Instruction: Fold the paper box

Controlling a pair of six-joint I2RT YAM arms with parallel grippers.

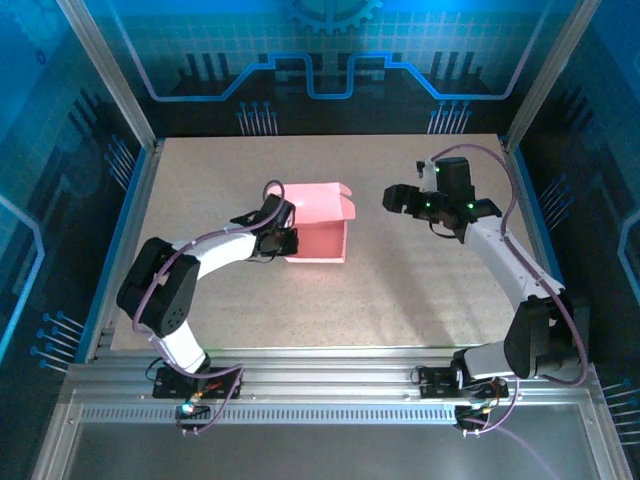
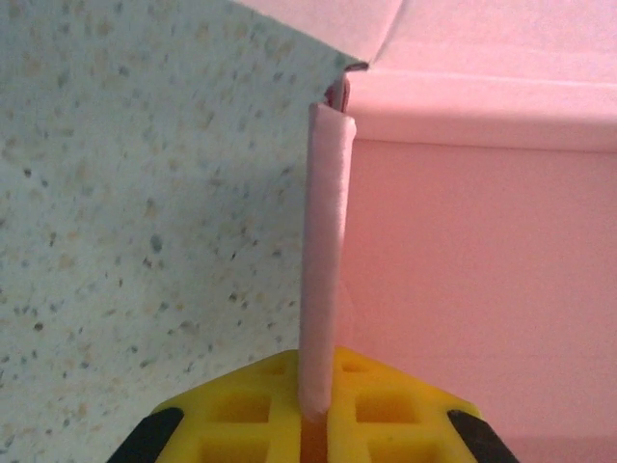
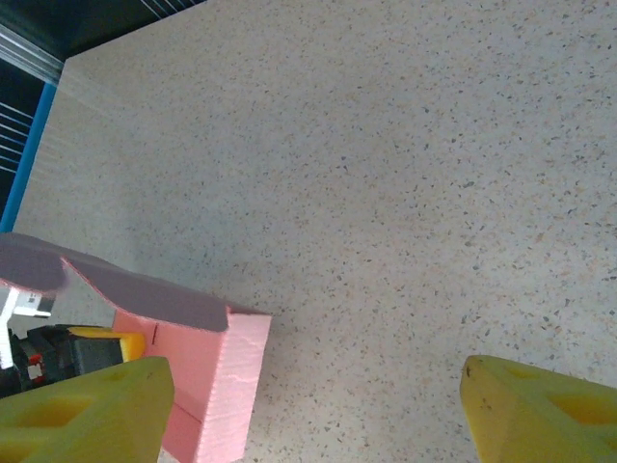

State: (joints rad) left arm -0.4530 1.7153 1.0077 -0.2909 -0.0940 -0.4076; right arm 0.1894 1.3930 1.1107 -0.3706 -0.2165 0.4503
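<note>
**Paper box.** The pink paper box (image 1: pixel 318 228) lies left of centre on the speckled surface (image 1: pixel 420 290). It is partly formed: the far panel is raised, with a curled flap at its right end, and an open tray with upright walls lies on the near side.

**Left hand.** The left hand (image 1: pixel 280 235) is at the box's left edge, jaws closed narrow on an upright wall of card. In the left wrist view this card strip (image 2: pixel 323 241) rises straight from between the yellow fingers (image 2: pixel 231 410).

**Right hand.** The right hand (image 1: pixel 392 200) hangs right of the box, apart from it, jaws wide. In its wrist view the yellow fingers (image 3: pixel 87 405) frame bare surface, and a box corner sits lower left.
</note>
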